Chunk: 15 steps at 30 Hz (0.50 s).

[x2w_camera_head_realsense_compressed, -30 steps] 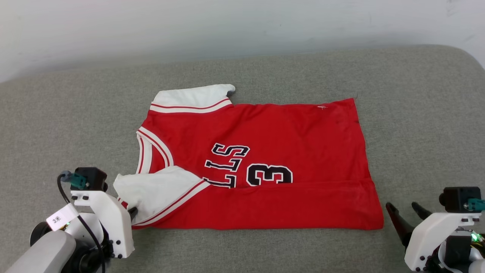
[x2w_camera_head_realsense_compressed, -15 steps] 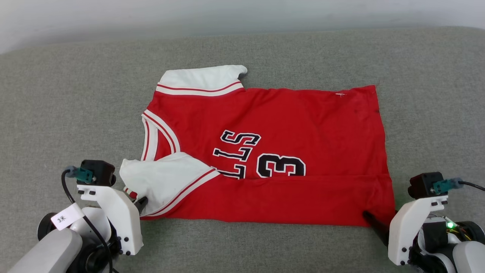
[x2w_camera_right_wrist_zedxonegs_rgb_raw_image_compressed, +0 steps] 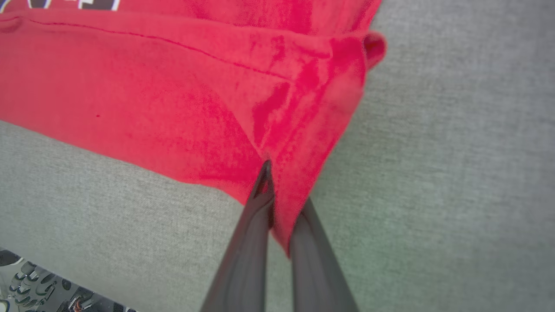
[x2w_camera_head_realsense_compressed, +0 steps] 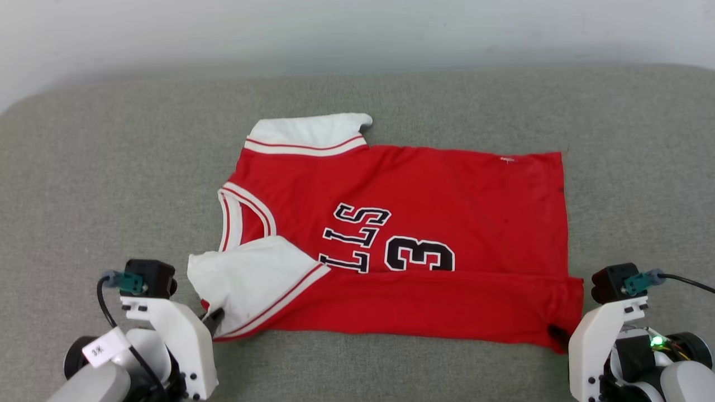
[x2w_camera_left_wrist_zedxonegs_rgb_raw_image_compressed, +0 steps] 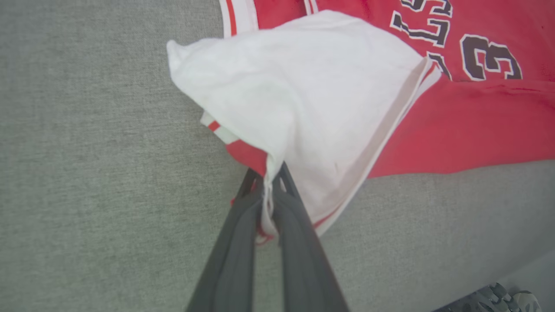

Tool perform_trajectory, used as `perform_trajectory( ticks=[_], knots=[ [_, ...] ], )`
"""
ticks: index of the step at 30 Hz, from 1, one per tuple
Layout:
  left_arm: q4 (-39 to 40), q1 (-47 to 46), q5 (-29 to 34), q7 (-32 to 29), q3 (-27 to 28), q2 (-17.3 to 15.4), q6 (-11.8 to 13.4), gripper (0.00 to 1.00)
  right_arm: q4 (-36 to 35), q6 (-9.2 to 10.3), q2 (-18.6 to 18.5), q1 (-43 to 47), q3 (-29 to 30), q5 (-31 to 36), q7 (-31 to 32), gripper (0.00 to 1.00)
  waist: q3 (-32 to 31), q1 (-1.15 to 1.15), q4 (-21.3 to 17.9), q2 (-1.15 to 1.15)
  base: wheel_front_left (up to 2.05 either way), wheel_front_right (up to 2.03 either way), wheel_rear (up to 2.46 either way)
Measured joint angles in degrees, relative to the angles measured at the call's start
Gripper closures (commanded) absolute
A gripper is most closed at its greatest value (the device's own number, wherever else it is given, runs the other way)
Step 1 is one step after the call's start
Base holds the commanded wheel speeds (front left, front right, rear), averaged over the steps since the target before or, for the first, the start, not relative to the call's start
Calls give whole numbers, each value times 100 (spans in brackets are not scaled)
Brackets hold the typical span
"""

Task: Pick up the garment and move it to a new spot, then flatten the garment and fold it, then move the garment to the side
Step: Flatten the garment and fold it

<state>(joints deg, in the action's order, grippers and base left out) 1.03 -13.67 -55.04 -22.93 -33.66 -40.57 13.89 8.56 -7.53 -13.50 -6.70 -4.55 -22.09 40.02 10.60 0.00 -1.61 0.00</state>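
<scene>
The right gripper [x2w_camera_right_wrist_zedxonegs_rgb_raw_image_compressed: 281,201] pinches a corner of the red shirt [x2w_camera_right_wrist_zedxonegs_rgb_raw_image_compressed: 164,95], cloth bunched between its fingers. The shirt lies on grey upholstery [x2w_camera_right_wrist_zedxonegs_rgb_raw_image_compressed: 433,182].

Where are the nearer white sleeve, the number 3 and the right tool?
nearer white sleeve [x2w_camera_head_realsense_compressed: 251,279]: head view, middle of its white cloth.
number 3 [x2w_camera_head_realsense_compressed: 444,255]: head view, the digit's right side.
right tool [x2w_camera_right_wrist_zedxonegs_rgb_raw_image_compressed: 279,190]: right wrist view, between its tips.
</scene>
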Motion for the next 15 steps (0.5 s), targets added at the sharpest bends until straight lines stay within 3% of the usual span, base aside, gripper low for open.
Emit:
perform_trajectory(
  ticks=[15],
  knots=[
    [450, 1319, -322, 102, 63, -221, 586, 100, -279, 0, -272, 779, -156, -312, 224, 100, -1066, -1, 45, 0, 0, 0, 0]
  ],
)
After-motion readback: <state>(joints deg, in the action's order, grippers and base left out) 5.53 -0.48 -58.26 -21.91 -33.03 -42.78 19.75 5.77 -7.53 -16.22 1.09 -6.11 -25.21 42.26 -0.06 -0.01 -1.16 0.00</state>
